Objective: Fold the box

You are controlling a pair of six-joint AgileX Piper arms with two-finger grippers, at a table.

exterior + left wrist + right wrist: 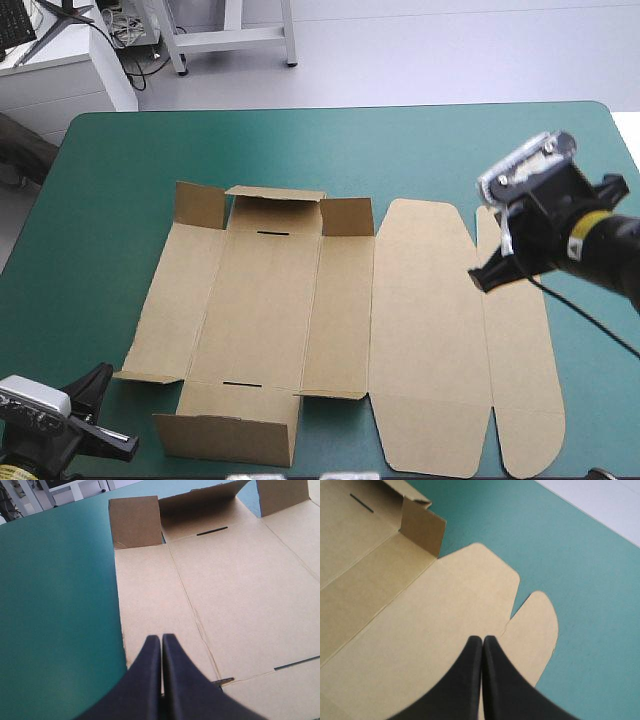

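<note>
Mostly flat brown box [262, 310], rounded flaps, left end effector [161, 637], right end effector [483, 638] both closed.

No readable txt (box [260, 310] seems blank).

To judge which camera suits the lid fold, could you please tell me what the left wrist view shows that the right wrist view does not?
Only the left wrist view: the left pincer, shut, the left side panel ahead of it, and the upright far-left corner flap.
Only the right wrist view: the right pincer, shut, the lid panel and the rounded tuck flap.
Both: the brown box, its far slot, the upright far-right corner flap and the teal-green cover.
</note>
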